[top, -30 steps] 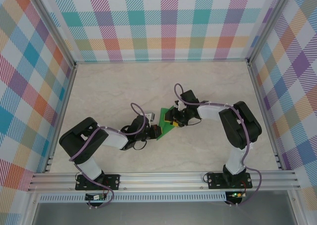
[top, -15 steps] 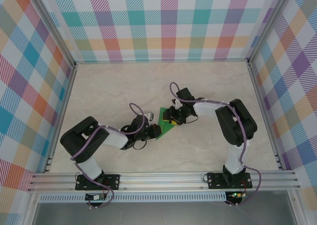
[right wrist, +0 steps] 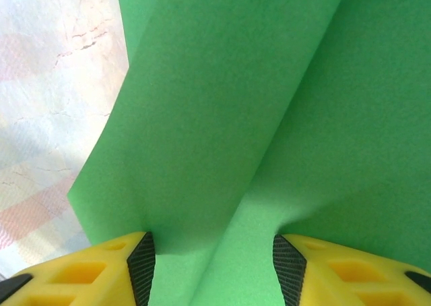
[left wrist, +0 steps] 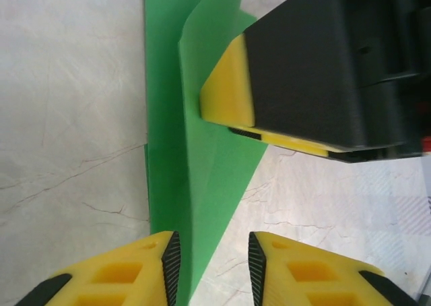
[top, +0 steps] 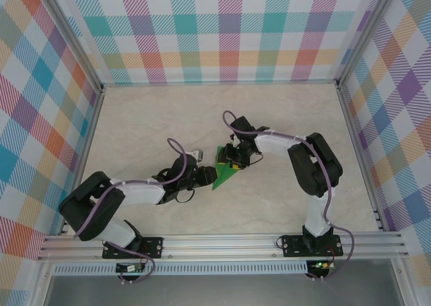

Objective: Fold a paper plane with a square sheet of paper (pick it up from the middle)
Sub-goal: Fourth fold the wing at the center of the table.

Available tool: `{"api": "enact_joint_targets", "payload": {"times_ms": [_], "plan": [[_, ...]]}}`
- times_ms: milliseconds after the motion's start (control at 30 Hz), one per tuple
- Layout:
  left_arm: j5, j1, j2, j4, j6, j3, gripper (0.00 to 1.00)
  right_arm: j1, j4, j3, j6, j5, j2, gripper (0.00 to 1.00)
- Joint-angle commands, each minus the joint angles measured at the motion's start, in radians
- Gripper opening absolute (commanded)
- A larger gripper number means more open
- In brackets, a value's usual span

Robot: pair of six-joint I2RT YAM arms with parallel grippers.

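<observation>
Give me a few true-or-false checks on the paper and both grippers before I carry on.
1. The green paper lies near the middle of the table. True.
2. The paper is a flat, unfolded square. False: it is creased into a pointed shape with a raised flap.
3. The left gripper has its jaws apart, with the paper's narrow end reaching between them. True.
4. The right gripper sits clear of the paper, by the back wall. False: it is at the paper, with a fold between its open jaws.

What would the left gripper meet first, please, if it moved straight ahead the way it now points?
The green paper, whose tip lies between the left gripper's open fingers; just beyond, probably the right gripper's yellow fingertip.
</observation>
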Motion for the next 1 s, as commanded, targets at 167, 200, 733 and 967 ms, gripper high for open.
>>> {"api": "enact_joint_targets", "payload": {"times_ms": [167, 200, 733, 967], "plan": [[0.046, 0.018, -0.007, -0.019, -0.005, 0.047, 0.21, 0.001, -0.135, -0.028, 0.041, 0.128, 0.085, 0.52], [0.060, 0.018, 0.012, -0.016, -0.003, 0.061, 0.19, 0.000, -0.135, -0.026, 0.044, 0.128, 0.087, 0.51], [0.120, 0.058, 0.226, -0.042, -0.092, 0.166, 0.07, 0.000, -0.147, -0.029, 0.045, 0.132, 0.099, 0.50], [0.104, 0.061, 0.240, -0.059, -0.088, 0.166, 0.06, 0.001, -0.153, -0.028, 0.041, 0.141, 0.109, 0.49]]}}
